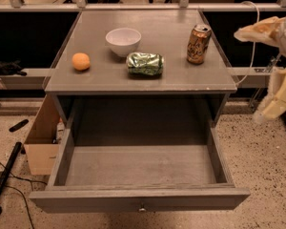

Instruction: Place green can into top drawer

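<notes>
Grey cabinet with its worktop (181,78) seen from the front and above. The green can (145,64) lies on its side near the middle of the worktop, just in front of and slightly right of a white bowl (123,41), close to it but whether they touch cannot be told. An orange (81,61) sits to the left, well apart from the can; a gold-brown can (199,44) stands upright to the right, near the worktop's right edge. Below, the top drawer (143,166) is pulled fully out toward the viewer, its round metal knob (142,207) centred on the front panel. The tool (279,97) hangs at the right margin, beside the cabinet and off the worktop, touching nothing visible; it is spread wide. A cardboard box (40,142) stands on the speckled floor left of the cabinet.
</notes>
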You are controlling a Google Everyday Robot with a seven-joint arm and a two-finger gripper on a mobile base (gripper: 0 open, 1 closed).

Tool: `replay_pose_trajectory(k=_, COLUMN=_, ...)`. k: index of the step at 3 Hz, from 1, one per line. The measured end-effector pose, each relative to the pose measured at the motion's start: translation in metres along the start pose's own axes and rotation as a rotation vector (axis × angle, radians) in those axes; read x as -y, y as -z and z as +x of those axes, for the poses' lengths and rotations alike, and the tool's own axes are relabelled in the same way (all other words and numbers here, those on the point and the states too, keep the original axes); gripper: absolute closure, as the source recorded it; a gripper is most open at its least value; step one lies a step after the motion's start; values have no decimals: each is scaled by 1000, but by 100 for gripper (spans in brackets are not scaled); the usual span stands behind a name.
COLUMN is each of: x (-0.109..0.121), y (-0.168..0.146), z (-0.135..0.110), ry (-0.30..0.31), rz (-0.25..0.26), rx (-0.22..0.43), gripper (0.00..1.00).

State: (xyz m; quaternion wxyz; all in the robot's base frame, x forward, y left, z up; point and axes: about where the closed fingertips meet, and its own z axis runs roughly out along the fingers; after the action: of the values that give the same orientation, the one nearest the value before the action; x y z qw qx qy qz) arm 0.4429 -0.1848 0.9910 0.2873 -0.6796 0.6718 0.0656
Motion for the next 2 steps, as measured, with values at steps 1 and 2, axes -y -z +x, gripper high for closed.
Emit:
replay_pose_trajectory(k=1, x=14, y=-21, z=-23, ry=55, rz=-34, rx=165, gripper=0)
replay_pose_trajectory(k=2, x=28, y=-44, z=-48, ry=82, rz=-52, rx=221, gripper=0)
